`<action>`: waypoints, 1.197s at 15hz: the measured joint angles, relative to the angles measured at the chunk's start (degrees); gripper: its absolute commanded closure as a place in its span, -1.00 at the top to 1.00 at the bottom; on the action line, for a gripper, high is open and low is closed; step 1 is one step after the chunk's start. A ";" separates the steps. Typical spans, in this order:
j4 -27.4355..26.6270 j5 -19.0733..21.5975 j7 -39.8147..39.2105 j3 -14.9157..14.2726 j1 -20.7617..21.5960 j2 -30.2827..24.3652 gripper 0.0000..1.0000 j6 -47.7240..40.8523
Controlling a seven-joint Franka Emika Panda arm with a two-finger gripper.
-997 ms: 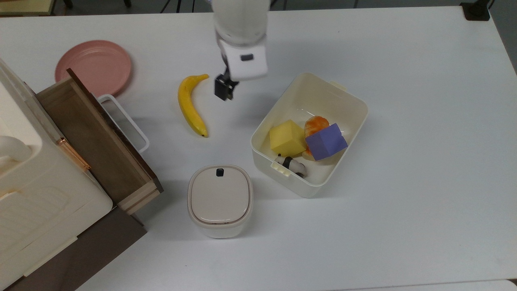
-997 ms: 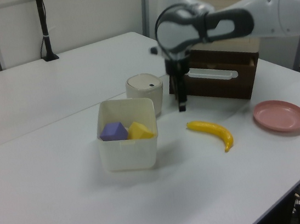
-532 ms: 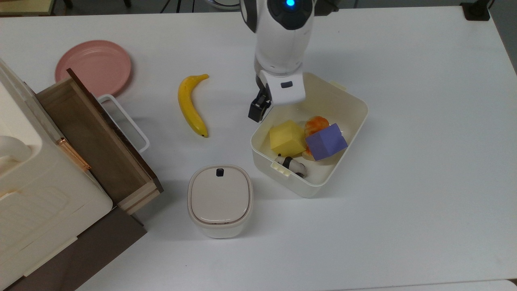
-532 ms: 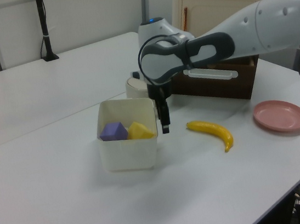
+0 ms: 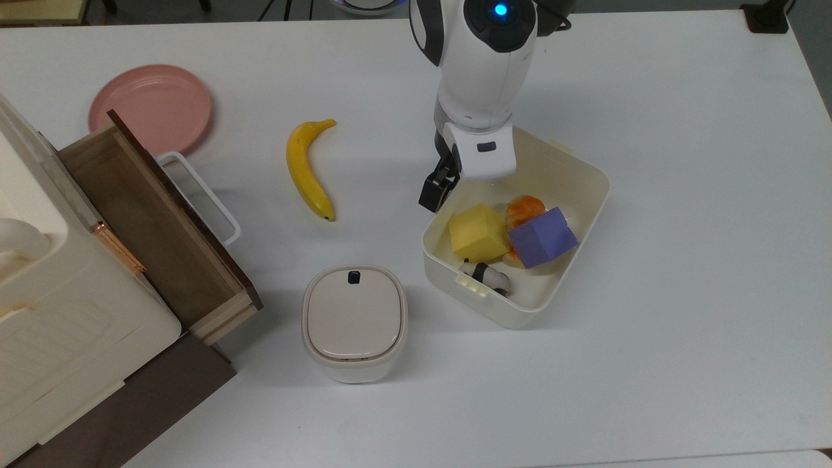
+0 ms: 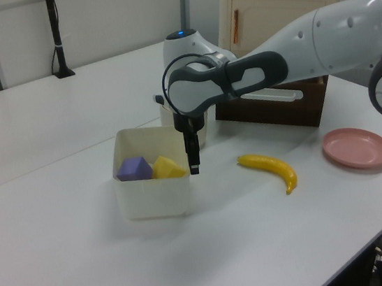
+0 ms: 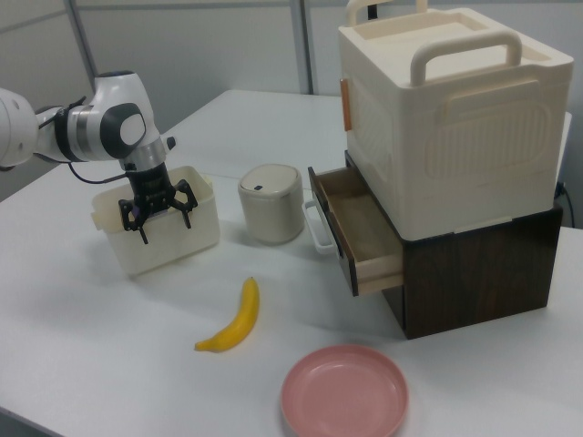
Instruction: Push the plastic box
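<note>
The plastic box (image 5: pixel 588 207) is a cream-white open tub right of centre in the top view. It holds a yellow cube (image 5: pixel 479 233), a purple cube (image 5: pixel 541 237), an orange piece (image 5: pixel 525 207) and a small black-and-white toy (image 5: pixel 486 273). My gripper (image 5: pixel 433 194) is open and points down. Its black fingers press on the outside of the box's long wall, near its middle, on the top view's upper left. In the left view the gripper (image 6: pixel 194 164) stands at the right edge of the box (image 6: pixel 152 199).
A banana (image 5: pixel 307 170) lies to the top view's left of the gripper, and a pink plate (image 5: pixel 151 107) sits further left. A rounded lidded container (image 5: pixel 354 322) stands below the banana. A brown cabinet with its drawer (image 5: pixel 156 221) open fills the left edge.
The gripper swung from beside the banana to the box's wall. The box has slid toward the top view's right and slightly down with it.
</note>
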 measured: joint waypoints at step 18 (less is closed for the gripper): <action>4.75 -1.00 7.54 -0.72 -3.55 -5.86 1.00 -8.96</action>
